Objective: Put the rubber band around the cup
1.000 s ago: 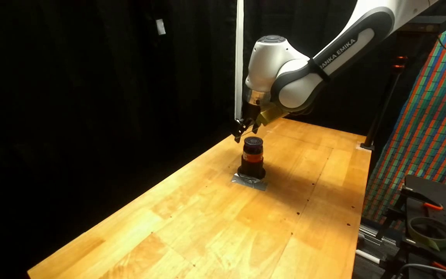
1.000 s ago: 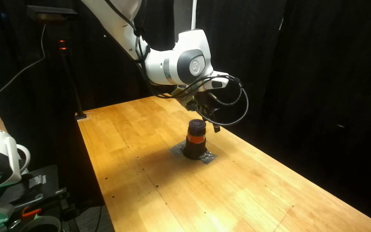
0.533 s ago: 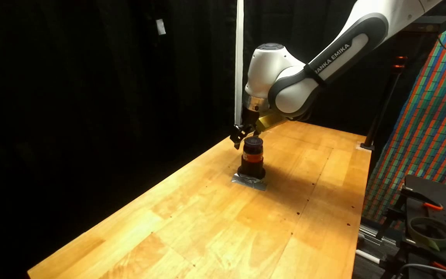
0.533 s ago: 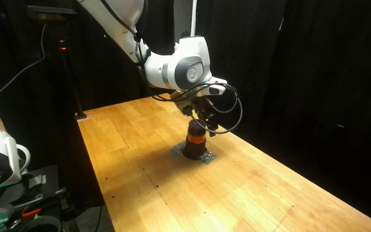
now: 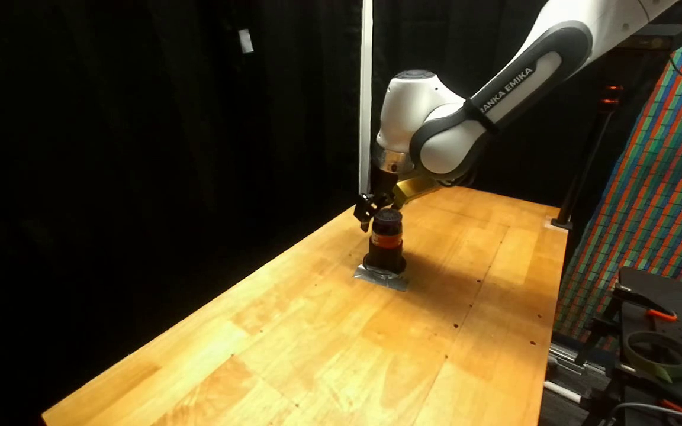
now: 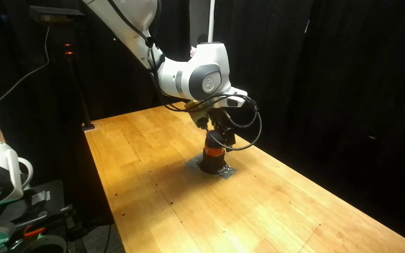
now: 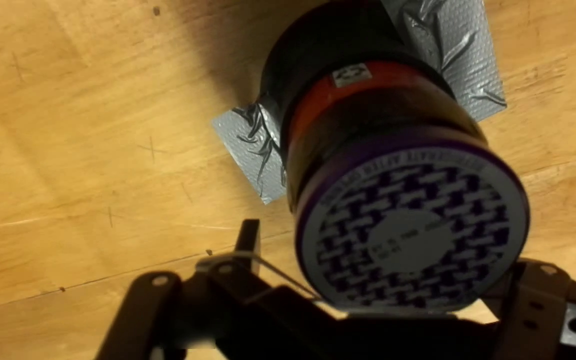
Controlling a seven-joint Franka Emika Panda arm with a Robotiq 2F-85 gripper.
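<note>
Wrist view: your tool [image 7: 375,270] stands wide, nothing clamped, its fingers [image 7: 248,240] spread either side of the lidded jar [image 7: 388,107] that serves as the cup. The jar is upright in a black sleeve [image 7: 333,45], with duct tape [image 7: 460,55] running from its base onto the table [image 7: 93,150].

Rubber band [image 7: 288,278]: thin pale strand, hooked over one finger, running toward the near edge of the printed lid [image 7: 410,245], then lost to sight. You can't tell whether it touches the jar; the opposite finger is partly behind the lid, so whether it bears the loop too is hidden. In both exterior views you can't pick out the band, but a finger shows beside the jar's upper part.

Progress, by the look of it: band picked up, spread and brought to the jar, done. Band seated around the jar, not confirmed; none of it shows on the jar's visible side.

Left for you, most likely: get the whole loop over the lid, settle it on the jar's side, slip both fingers out, lift away.
</note>
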